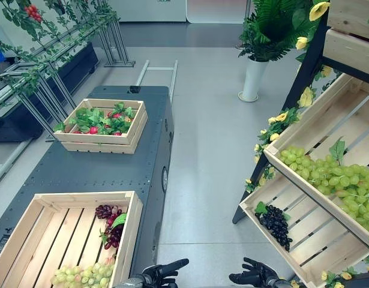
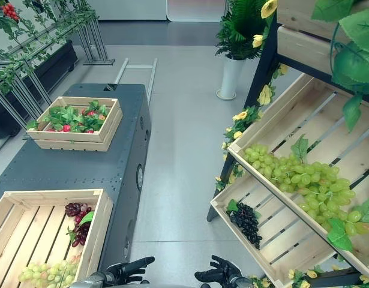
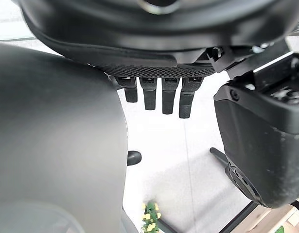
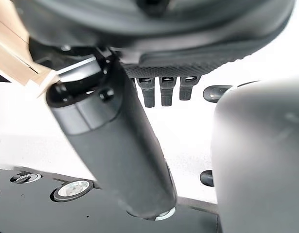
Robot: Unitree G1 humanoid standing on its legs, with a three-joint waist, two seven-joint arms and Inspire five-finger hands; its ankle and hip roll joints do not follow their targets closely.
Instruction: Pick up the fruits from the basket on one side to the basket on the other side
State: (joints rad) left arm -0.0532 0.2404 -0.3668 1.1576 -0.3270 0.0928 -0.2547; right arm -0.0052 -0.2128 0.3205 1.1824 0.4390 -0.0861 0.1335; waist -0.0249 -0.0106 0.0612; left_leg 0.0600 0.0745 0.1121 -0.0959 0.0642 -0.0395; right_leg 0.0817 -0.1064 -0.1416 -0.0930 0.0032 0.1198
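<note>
Two dark robot hands sit at the near edge, over the grey floor (image 1: pixel 202 180). The left robot hand (image 1: pixel 164 271) has its fingers stretched forward and holds nothing. The right robot hand (image 1: pixel 254 276) is loosely spread and empty too.

On your left, a dark grey metal table (image 1: pixel 100 171) carries two crates. The near pale wooden slatted crate (image 1: pixel 131 231) holds a dark purple grape bunch (image 1: pixel 110 225) against its right wall and a pale green grape bunch (image 1: pixel 82 276) at its near end. The far pale wooden crate (image 1: pixel 100 144) holds red strawberries among green leaves (image 1: pixel 103 120).

On your right, a slanted wooden shelf has an upper tray (image 1: pixel 346 126) heaped with a large green grape pile (image 1: pixel 328 177), and a lower tray (image 1: pixel 319 240) with a small black grape bunch (image 1: pixel 275 223) near its left rim.

The bunches are probably light and knobbly, and they will likely sag when lifted. Single grapes may slip away, so cup a whole bunch or pinch near its stem. The strawberries are small and half buried in leaves, which makes them harder to take.

The open floor between table and shelf gives free room for carrying. Lift over each crate wall. On the right, mind the upper tray's lip above the lower tray.
</note>
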